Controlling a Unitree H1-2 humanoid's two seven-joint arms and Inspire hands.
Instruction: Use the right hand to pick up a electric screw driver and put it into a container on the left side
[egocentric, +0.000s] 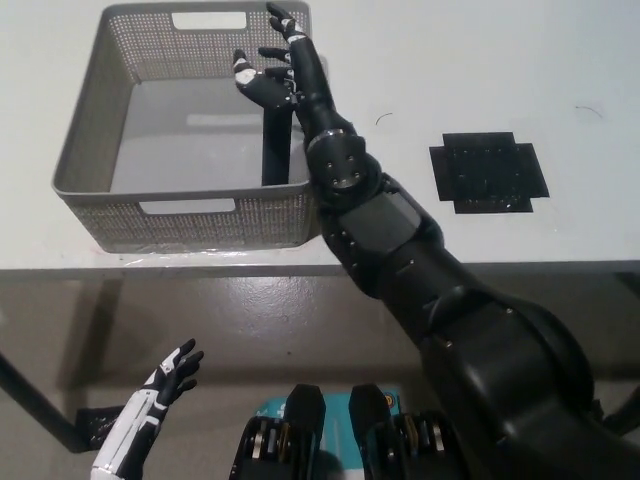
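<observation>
A grey mesh basket (95, 150) stands on the white table at the left. Inside it, a dark slim electric screwdriver (277, 150) stands upright close to the right wall. My black right hand (277, 68) hovers just above the tool's top, open, with fingers spread and nothing in them. The black right arm runs from the bottom right across the basket's right rim. My white left hand (165, 385) rests low at the lower left, below the table edge, with its fingers apart.
A black cross-shaped mat (490, 172) lies on the table to the right of the basket. The table's front edge (200, 268) runs across the picture; below it is a brown floor.
</observation>
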